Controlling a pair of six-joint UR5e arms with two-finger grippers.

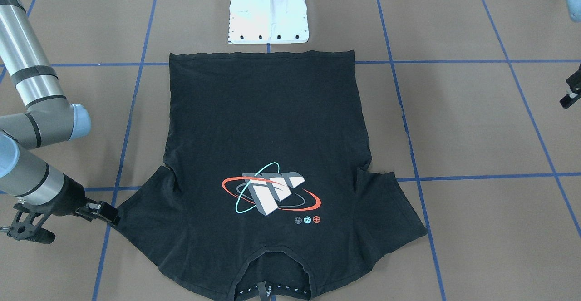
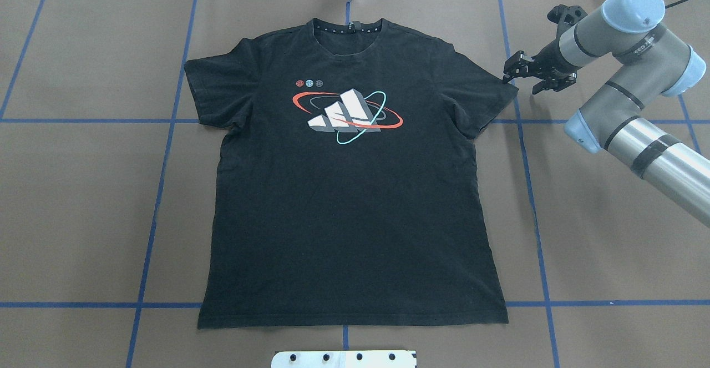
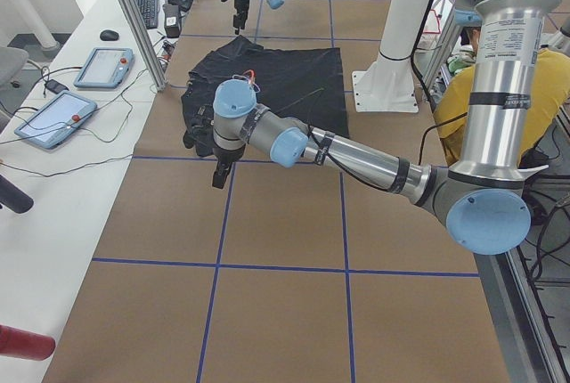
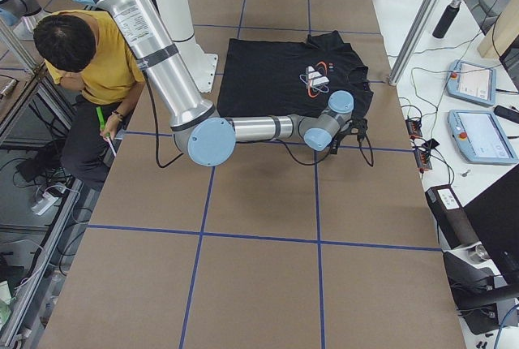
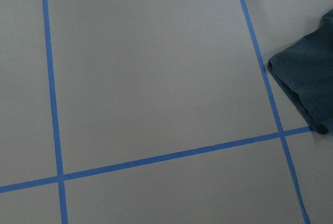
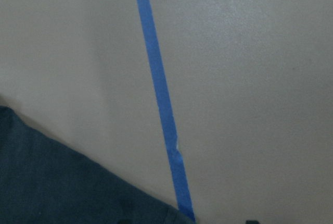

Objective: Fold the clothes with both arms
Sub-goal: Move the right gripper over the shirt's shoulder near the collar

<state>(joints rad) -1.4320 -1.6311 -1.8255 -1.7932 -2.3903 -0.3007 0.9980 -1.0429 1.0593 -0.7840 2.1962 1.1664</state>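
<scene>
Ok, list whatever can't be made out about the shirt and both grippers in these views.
1. Left gripper: cut off by the front-facing view's right edge and outside the overhead frame, so its jaws can't be read.
2. Right gripper: sits at the edge of the T-shirt sleeve. Contact is unclear, and the wrist view is blurred.
3. Collar lettering: too small to read overhead, and cut off by the front-facing view's bottom edge.
</scene>
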